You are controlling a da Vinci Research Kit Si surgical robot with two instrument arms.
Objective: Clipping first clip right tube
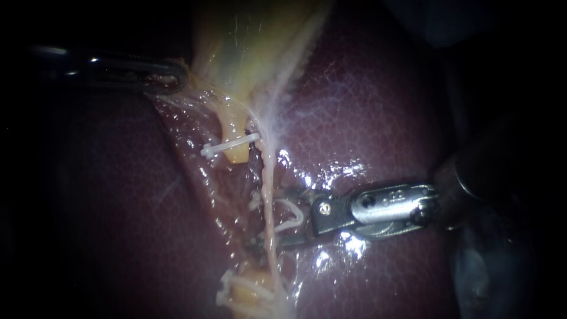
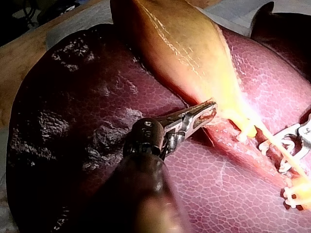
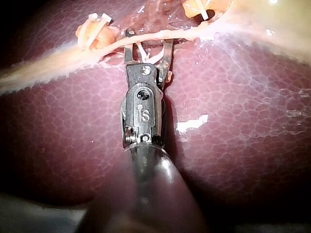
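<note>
A thin pale tube (image 1: 269, 177) runs down from the yellow gallbladder (image 1: 248, 41) over the dark red liver (image 1: 384, 106). My right instrument (image 1: 269, 217) reaches in from the right. Its jaws stand apart behind this tube, with an open white clip (image 1: 292, 215) seated between them. The right wrist view shows the same: the tube crosses in front of the right instrument's jaws and the clip (image 3: 146, 53). My left instrument (image 1: 174, 77) is shut on the gallbladder's lower edge at upper left; the left wrist view shows this left instrument (image 2: 206, 112) on the gallbladder (image 2: 184, 48).
To the left of the pale tube, a white clip (image 1: 227, 145) crosses a short yellow stump below the gallbladder. A second yellow stump (image 1: 251, 289) lower down carries white clips (image 1: 224, 293). Wet, glistening liver lies all around.
</note>
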